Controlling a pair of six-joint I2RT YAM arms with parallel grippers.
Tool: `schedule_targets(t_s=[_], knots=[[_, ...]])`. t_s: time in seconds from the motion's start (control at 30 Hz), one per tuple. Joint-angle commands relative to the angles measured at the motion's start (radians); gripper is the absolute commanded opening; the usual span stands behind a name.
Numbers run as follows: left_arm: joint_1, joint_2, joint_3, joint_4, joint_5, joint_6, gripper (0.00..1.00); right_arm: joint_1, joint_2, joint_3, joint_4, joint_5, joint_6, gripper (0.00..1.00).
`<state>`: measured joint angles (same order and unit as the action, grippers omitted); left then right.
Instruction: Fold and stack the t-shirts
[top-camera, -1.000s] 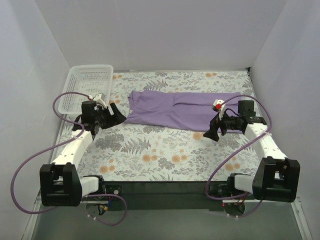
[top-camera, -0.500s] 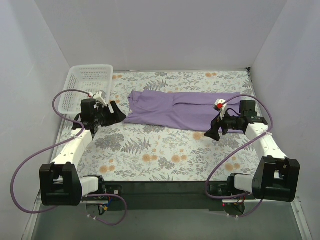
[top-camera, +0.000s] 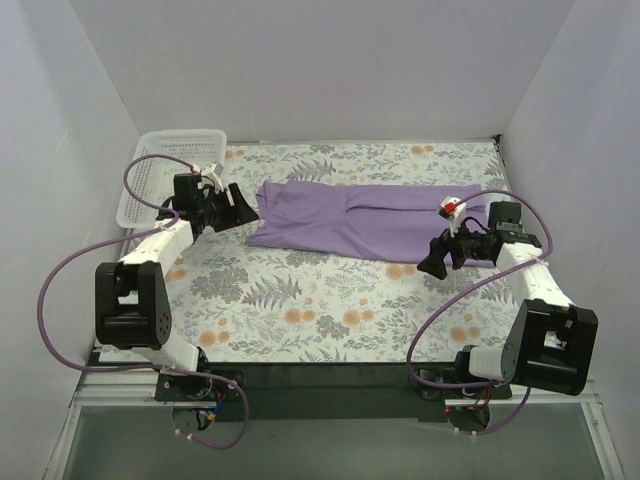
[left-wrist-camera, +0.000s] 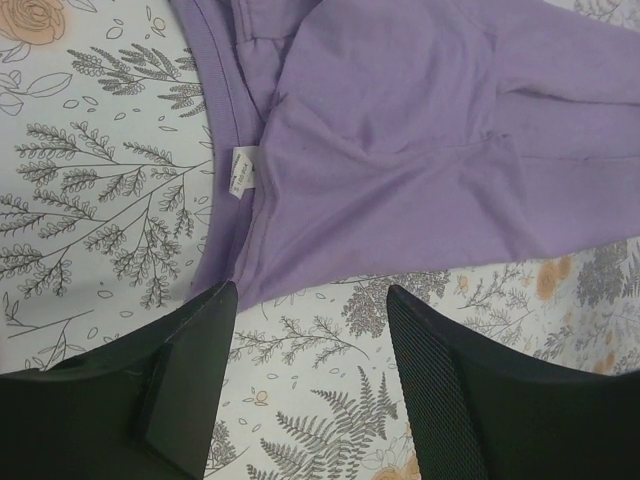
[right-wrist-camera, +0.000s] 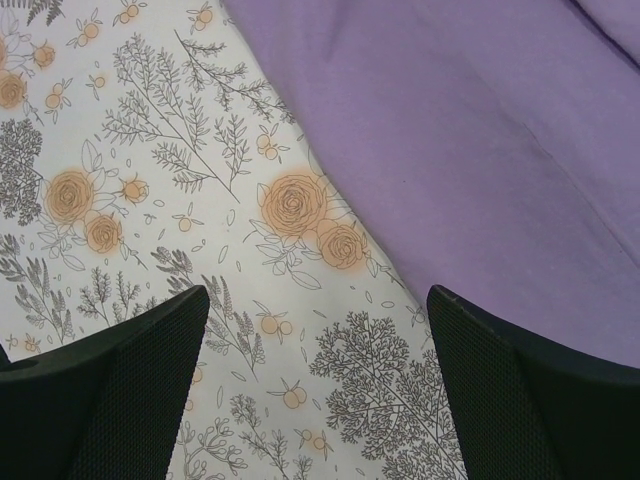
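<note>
White links (top-camera: 165, 240), black joints (top-camera: 128, 305), purple cables (top-camera: 42, 300), black mesh-textured pincer fingers (left-wrist-camera: 430, 380)

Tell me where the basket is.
In the top view, the basket sits at the far left, left of the t-shirt and the left gripper.

Lavender-purple short-sleeved cotton t-shirt (top-camera: 365, 222): flat on the floral-patterned table cover (top-camera: 330, 300), crosswise at the table's 12 o'clock.
White plastic basket (top-camera: 165, 175): table's 10 o'clock corner, apart from the t-shirt.
Left gripper (top-camera: 240, 208): at the t-shirt's 9 o'clock edge, between basket and t-shirt.
Right gripper (top-camera: 432, 262): at the t-shirt's 4 o'clock corner.
</note>
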<state>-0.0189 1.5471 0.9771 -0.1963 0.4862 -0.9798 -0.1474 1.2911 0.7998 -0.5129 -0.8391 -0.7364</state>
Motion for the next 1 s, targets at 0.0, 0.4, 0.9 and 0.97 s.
schedule_targets(t_s=[0.0, 0.4, 0.9, 0.97], knots=[[-0.026, 0.024, 0.063, 0.001, 0.012, 0.036, 0.59, -0.032, 0.005, 0.019, 0.027, 0.0, 0.014, 0.96], [-0.138, 0.16, 0.178, -0.107, -0.254, 0.124, 0.51, -0.147, 0.027, 0.042, 0.027, 0.005, 0.043, 0.95], [-0.162, 0.269, 0.242, -0.166, -0.253, 0.136, 0.38, -0.178, 0.057, 0.079, 0.028, 0.072, 0.069, 0.93], [-0.167, 0.265, 0.238, -0.166, -0.241, 0.136, 0.38, -0.184, 0.082, 0.105, 0.028, 0.089, 0.078, 0.92]])
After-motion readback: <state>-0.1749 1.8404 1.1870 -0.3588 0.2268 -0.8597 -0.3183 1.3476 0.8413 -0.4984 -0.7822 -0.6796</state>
